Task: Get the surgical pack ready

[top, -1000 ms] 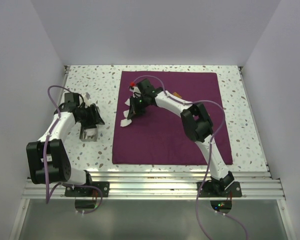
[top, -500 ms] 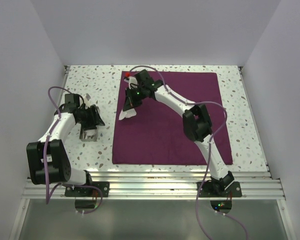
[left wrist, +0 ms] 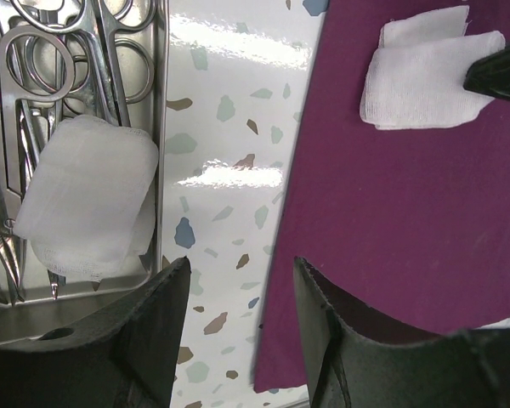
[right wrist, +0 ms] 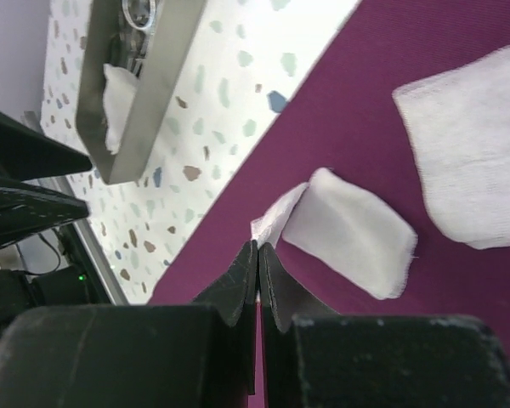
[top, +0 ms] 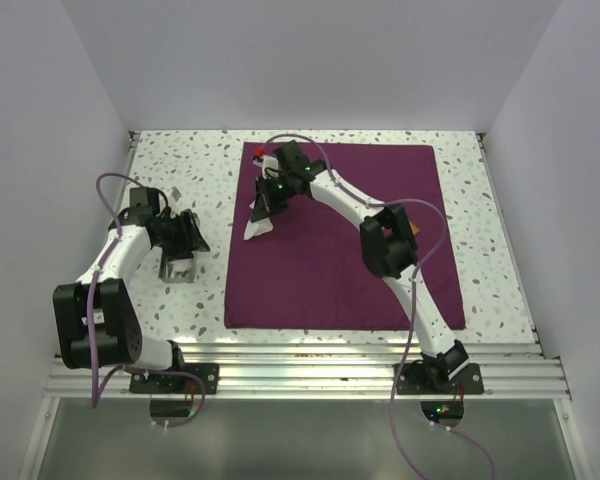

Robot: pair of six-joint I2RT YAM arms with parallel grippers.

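maroon cloth (top: pixel 310 280) lies flat on the speckled tabletop (top: pixel 200 150). right arm stretches over its far left corner, left arm bends above the metal tray (top: pixel 178 268). left wrist: left jaws wide, nothing between them, scissors (left wrist: pixel 34 59) and a gauze wad (left wrist: pixel 89 200) in the tray. right wrist: right jaws pinched tight on the corner of a gauze square (right wrist: pixel 344 229) over the cloth.

Left arm (top: pixel 118 252) and right arm (top: pixel 342 205) are showing white links, black joint blocks. Lavender cable (top: pixel 99 190) is looping along each. Right gripper (right wrist: pixel 257 246) is showing matte black fingers (right wrist: pixel 229 293).
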